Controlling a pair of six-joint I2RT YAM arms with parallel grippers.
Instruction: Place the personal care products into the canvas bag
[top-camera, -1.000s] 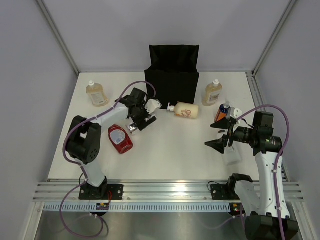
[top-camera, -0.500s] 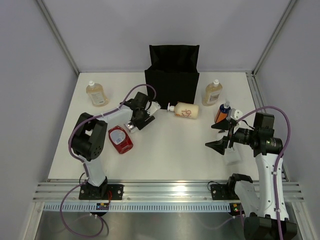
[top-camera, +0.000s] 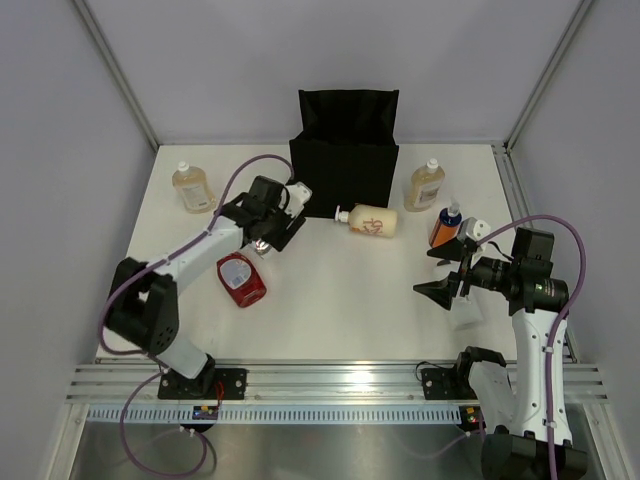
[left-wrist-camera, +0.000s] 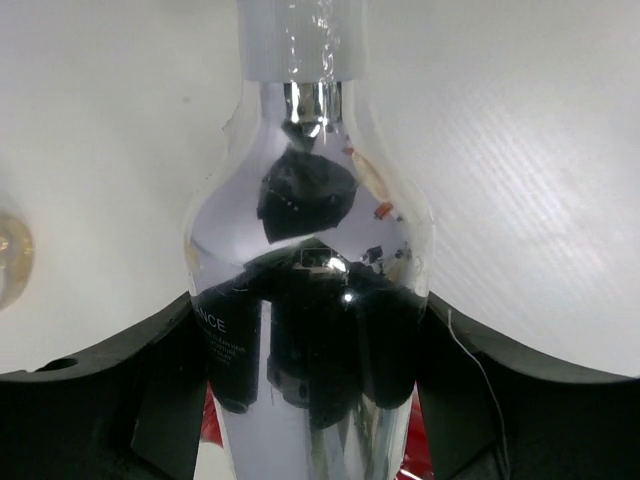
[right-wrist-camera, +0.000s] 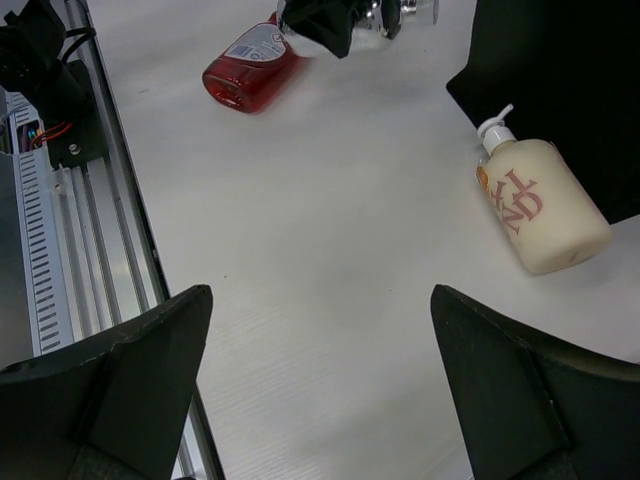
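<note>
My left gripper (top-camera: 264, 234) (left-wrist-camera: 310, 385) is shut on the shiny silver bottle (left-wrist-camera: 310, 290) (top-camera: 262, 244), one black finger on each flank and its pale cap pointing away from the wrist. This is low over the table, just left of the black canvas bag (top-camera: 345, 150). The red bottle (top-camera: 240, 278) (right-wrist-camera: 245, 65) lies close beside it. My right gripper (top-camera: 446, 276) (right-wrist-camera: 320, 330) hangs open over bare table at the right, holding nothing. The cream pump bottle (top-camera: 372, 222) (right-wrist-camera: 540, 210) lies in front of the bag.
An amber bottle (top-camera: 193, 188) stands at the far left and another amber bottle (top-camera: 427, 185) right of the bag. The small orange spray (top-camera: 443, 224) and a flat white bottle (top-camera: 465, 310) sit close to my right gripper. A metal rail (top-camera: 330, 380) runs along the near edge.
The left jaws have closed from wide open onto the silver bottle, and the left arm has lifted the gripper a little, shifting it slightly back and left. The right arm has barely moved.
</note>
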